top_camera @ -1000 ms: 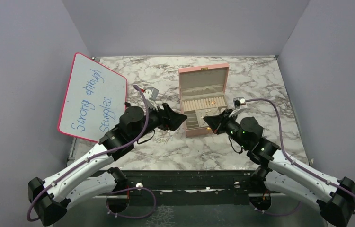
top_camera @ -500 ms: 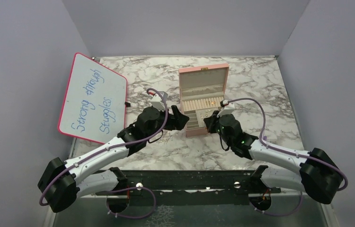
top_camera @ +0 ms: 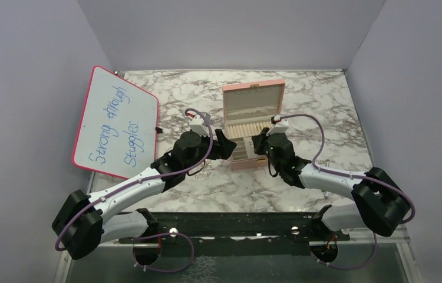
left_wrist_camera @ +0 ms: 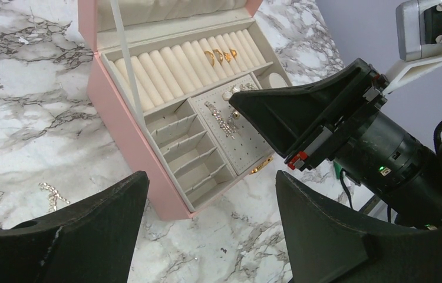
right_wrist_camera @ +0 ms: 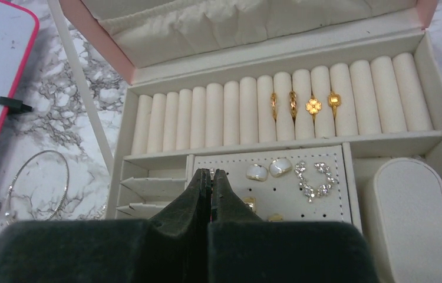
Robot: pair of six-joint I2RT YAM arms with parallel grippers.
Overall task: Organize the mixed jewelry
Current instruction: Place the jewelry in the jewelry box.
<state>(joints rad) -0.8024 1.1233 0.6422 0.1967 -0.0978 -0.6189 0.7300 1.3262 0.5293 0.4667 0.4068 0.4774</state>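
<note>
Near the middle of the counter (top_camera: 325, 100): pink box (left_wrist_camera: 125, 132), open, lid up at the back.

In the back row of rolls: four gold rings (right_wrist_camera: 304, 106), side by side, right of the row's middle.

On the dotted pad in front of the rolls: two white earrings (right_wrist_camera: 269, 170) touching, sparkly earrings (right_wrist_camera: 316, 177) just beside them, and two small gold bits (right_wrist_camera: 248, 203) near the pad's middle, partly hidden.

On the counter, just left of the box: thin silver hoop (right_wrist_camera: 39, 186). Near the box's front left corner: small chain (left_wrist_camera: 50, 194), lying flat.

Spread wide and holding nothing: left fingers (left_wrist_camera: 301, 200), up over the counter by the box's front left corner.

Pressed tight together: right fingers (right_wrist_camera: 210, 183), tips over the left part of the pad. Nothing seen between them.

At the counter's left edge: whiteboard (top_camera: 115, 121), propped at a slant.
</note>
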